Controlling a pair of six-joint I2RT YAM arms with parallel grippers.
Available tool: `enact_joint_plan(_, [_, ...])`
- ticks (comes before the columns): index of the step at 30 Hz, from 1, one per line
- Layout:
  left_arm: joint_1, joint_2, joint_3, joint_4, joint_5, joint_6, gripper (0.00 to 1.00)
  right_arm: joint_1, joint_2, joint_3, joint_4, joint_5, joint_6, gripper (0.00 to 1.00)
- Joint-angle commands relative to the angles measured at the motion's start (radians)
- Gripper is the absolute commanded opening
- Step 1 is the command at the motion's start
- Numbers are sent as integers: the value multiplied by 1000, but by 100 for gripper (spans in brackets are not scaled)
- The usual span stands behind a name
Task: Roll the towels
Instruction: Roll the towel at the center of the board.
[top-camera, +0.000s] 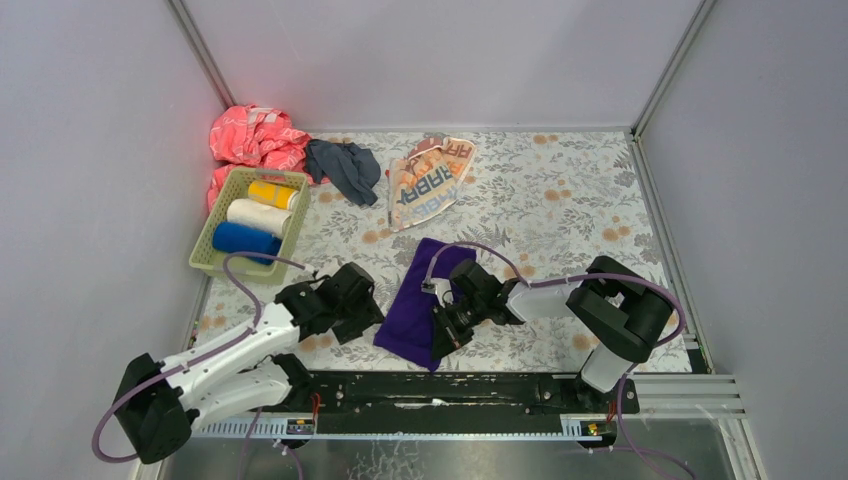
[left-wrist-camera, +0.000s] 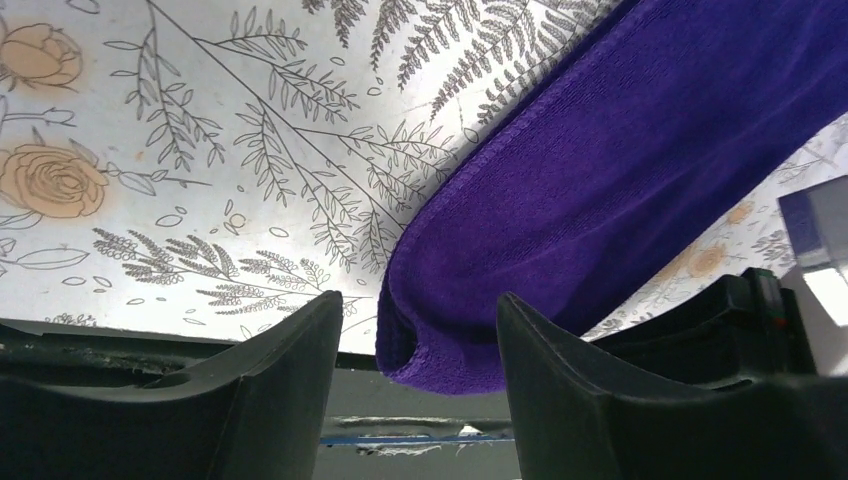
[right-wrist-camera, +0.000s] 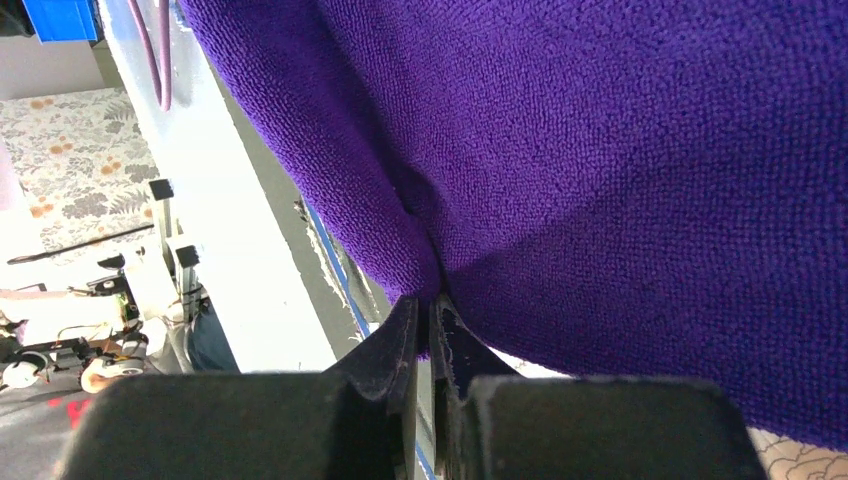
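The purple terry towel (top-camera: 415, 300), folded into a long strip, lies on the floral-covered worktop (top-camera: 560, 200) right in front of both arms. Its long axis runs from far right to near left. The right arm (top-camera: 545, 298) has hold of it, jaws pinched shut on a fold along the towel's right-hand edge. The left arm (top-camera: 250, 340) sits just beside the near-left end. Its jaws stand open with that rounded end between them, gripping nothing. To my eye the left arm is better placed to start rolling from that end. The cream RABBIT-printed towel (top-camera: 430, 180) and the dark grey-blue towel (top-camera: 345, 168) lie crumpled at the back, side by side.
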Motion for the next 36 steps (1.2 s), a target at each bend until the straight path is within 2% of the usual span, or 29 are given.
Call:
enact_joint_plan(1, [2,80,35,94,51,64,58,-5,-4,-10,3,-2,-7,0])
enact_joint_plan(6, [0,148,63,115,66,64,58,-7,-35,-4,-2,19,7,0])
enact_joint_plan(10, [-1,30,36,35,8,8,62,-6,-21,5,-15,38,14,0])
enact_joint_plan(15, [-1,-60,43,-61,31,-3,61,-5,10,11,-5,44,30,0])
enact_joint_plan(19, [-2,-105,14,-98,94,1,53,-6,16,20,-15,57,31,0])
enact_joint_plan(26, [-4,-107,-53,-108,154,46,31,-6,25,31,-30,87,38,0])
enact_joint_plan(31, [-4,-117,-33,-137,142,77,28,-5,30,33,-45,107,36,0])
enact_joint_plan(36, [-5,-100,-74,-73,226,91,31,-6,31,33,-44,110,34,0])
